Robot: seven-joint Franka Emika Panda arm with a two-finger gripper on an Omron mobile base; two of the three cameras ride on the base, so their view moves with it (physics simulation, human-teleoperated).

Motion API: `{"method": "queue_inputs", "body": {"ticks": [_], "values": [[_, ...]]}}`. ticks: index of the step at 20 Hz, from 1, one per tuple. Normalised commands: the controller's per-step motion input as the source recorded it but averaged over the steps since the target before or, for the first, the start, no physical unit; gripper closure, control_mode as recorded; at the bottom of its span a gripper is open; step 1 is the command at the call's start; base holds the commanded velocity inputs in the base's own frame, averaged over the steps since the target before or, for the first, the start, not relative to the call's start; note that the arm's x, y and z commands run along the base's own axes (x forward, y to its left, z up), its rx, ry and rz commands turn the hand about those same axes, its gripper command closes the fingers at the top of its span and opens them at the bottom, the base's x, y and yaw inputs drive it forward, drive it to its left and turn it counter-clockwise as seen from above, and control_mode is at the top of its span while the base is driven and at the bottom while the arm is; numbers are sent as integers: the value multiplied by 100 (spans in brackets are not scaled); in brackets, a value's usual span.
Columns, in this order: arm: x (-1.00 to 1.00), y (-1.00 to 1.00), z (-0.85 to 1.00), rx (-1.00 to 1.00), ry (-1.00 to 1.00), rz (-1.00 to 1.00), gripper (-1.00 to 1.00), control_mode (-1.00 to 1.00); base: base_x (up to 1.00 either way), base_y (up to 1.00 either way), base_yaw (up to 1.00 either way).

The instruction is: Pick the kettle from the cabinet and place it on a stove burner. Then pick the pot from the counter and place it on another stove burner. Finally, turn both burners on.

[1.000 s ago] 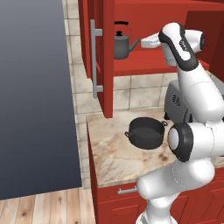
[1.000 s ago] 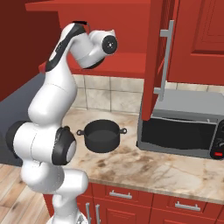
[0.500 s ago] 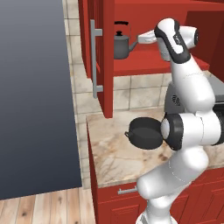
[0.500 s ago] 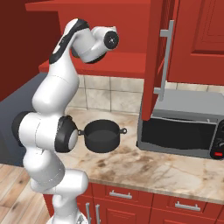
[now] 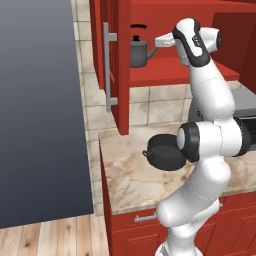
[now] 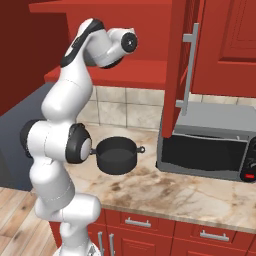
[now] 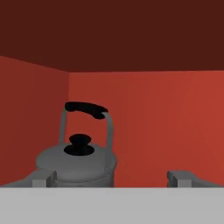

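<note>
The first step, fetching the kettle point(image 5: 138, 48), was in hand: it stood on the cabinet point(image 5: 120, 65) shelf at upper centre, ungrasped. The fingers point(image 7: 40, 179) were spread wide, low in the hand view. Next, I judged, they needed centring on the handle before closing.

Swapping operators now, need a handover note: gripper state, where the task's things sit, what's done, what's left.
Gripper: open, empty, inside the open cabinet, aimed at the kettle; jaws wide, not yet around it.
Kettle: upright on the cabinet shelf, black handle up, lid on. In the hand view it sits left of centre, near the left finger.
Pot: on the marbled counter, left of the microwave, untouched.
Done: arm is reaching into the cabinet.
Left: grip the kettle, set it on a burner, move the pot to another burner, turn both burners on.
</note>
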Motion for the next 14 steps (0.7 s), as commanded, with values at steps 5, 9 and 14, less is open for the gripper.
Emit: {"method": "queue_inputs", "body": {"ticks": [5,9,14], "values": [[24,2,0,0,0,0,-100,-100,0,0,0],[21,17,3,0,0,1,-100,-100,0,0,0],[11,23,1,0,0,2,-100,-100,0,0,0]]}}
